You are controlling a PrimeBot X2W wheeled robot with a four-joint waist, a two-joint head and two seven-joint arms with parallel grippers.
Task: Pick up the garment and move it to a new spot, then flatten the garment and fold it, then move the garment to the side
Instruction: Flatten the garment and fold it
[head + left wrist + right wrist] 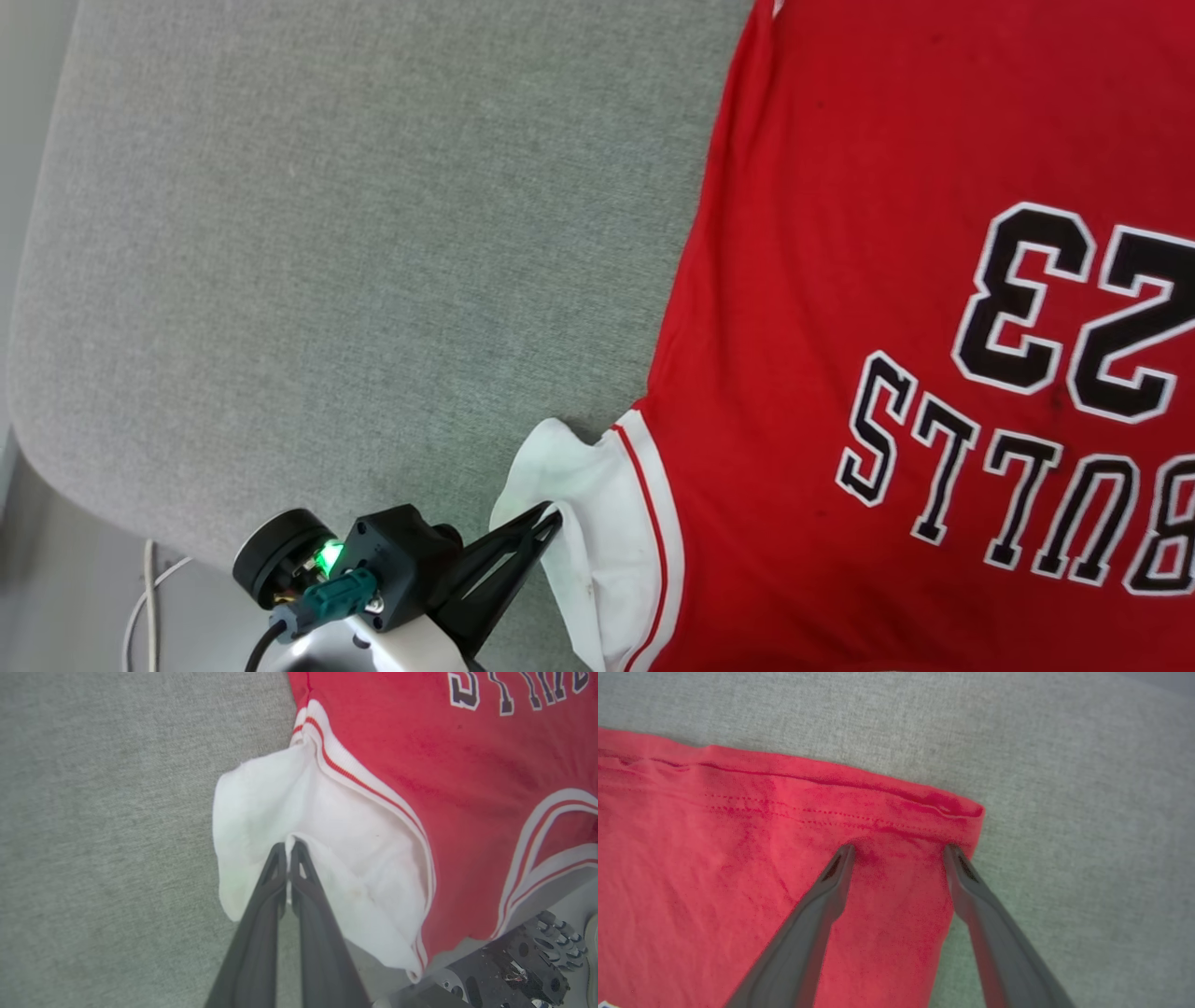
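Left gripper (549,519): jaws pinched tight on folded edge of white sleeve (261,802) of garment (840,233). Right gripper (899,853): spread wide, both fingertips touching red cloth just inside hem corner (962,812), nothing clamped. Garment lies spread, print up, on grey padded surface (327,233), sleeve near its front edge.

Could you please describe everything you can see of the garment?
The garment is a red knit jersey with black, white-outlined lettering and the number 23, lying flat, front up, on a grey fabric surface. Its white sleeve, beyond striped armhole trim, is pinched by the shut left pincer; the open right pincer is at a hem corner.
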